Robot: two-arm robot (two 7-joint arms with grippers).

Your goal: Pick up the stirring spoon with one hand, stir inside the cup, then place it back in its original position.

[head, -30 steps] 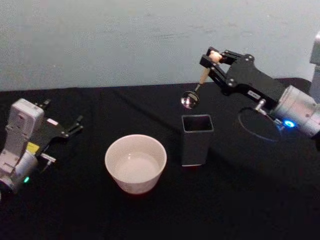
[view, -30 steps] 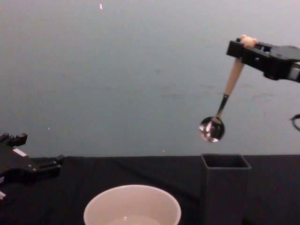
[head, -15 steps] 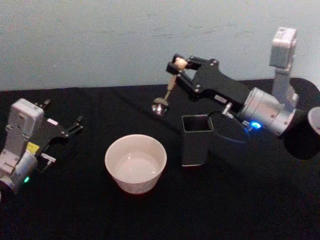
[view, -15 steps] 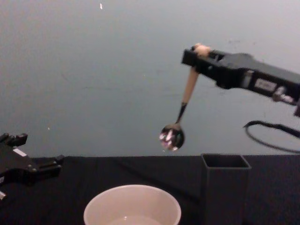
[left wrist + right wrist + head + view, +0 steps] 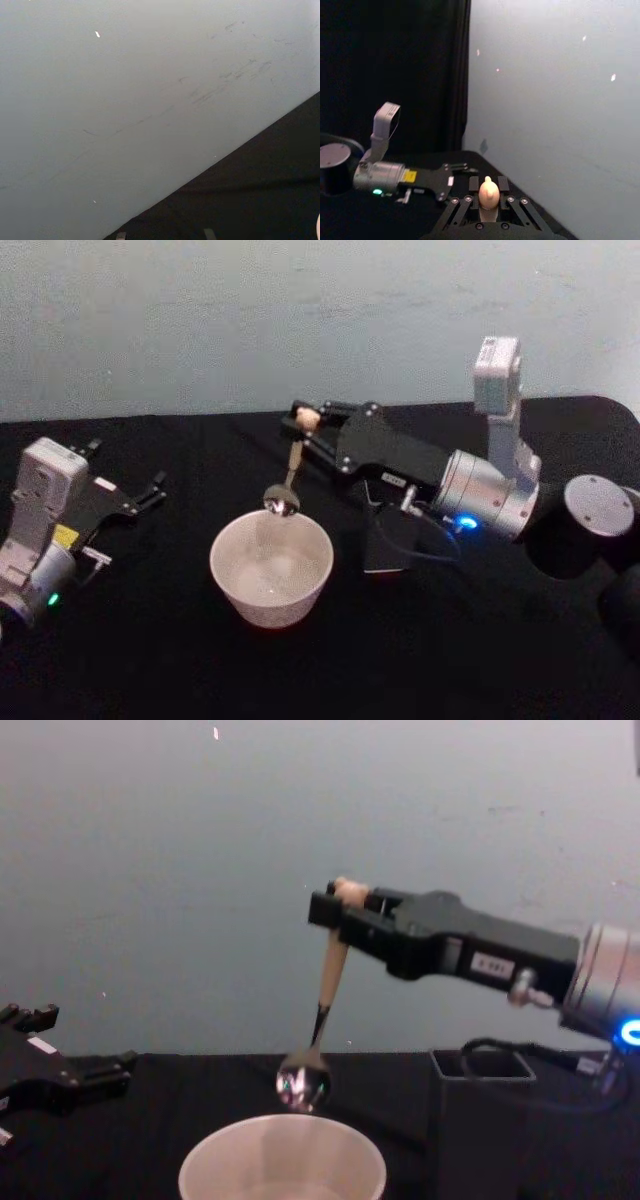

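The stirring spoon [image 5: 292, 462] is being gripped at its bear-head top by the right gripper [image 5: 305, 420], with the jaws clamped together on the cream handle. The spoon is hanging slightly tilted. Its small bowl is being carried just above the cup [image 5: 270, 605], close to the far rim; from the chest view it is hovering a little right of the cup's [image 5: 282, 1160] middle. Behind the reaching arm, the dark grey holder [image 5: 480, 1120] is being partly hidden, just beside the cup on the black tablecloth [image 5: 450, 660]. The left gripper [image 5: 126, 463] is being left parked at the table's left side, jaws apart, well away from the cup.

Several risks are being run from here. If the spoon is lowered this near the rim, the cup's edge may be struck and the light cup tipped or pushed. Because only the very top of the handle is being pinched, the spoon may swing or slip while being stirred. The holder may also be knocked by the arm or its loose cable.
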